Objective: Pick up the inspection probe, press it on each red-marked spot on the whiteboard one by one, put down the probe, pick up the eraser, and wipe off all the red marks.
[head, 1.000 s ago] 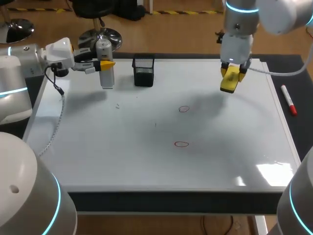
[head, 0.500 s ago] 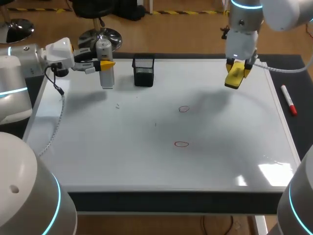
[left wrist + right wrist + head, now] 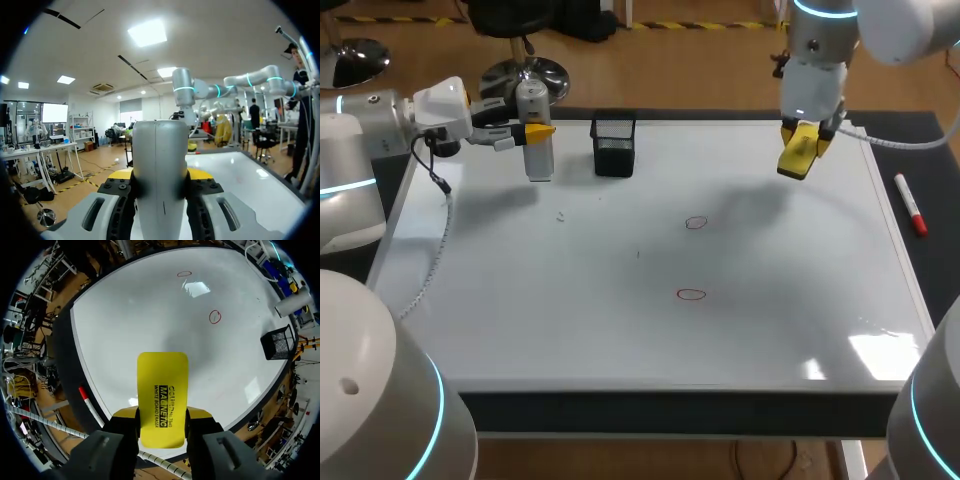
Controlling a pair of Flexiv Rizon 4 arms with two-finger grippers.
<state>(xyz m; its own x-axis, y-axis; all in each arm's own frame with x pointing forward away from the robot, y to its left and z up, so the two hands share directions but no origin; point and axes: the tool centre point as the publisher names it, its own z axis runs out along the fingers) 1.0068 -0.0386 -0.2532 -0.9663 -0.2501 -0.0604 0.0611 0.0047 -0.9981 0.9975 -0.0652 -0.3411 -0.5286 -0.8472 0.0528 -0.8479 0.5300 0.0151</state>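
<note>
Red marks, two; eraser, one; probe, one.

One whiteboard lay on the counter. Two red marks were drawn on the whiteboard: one mark near its middle, another mark nearer its front edge. One mesh holder stood at the whiteboard's far edge. One marker lay beside the whiteboard. One probe and one eraser were above the whiteboard.

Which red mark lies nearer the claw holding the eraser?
The far red mark, toward the mesh holder; the near red mark lies closer to the robot.
</note>
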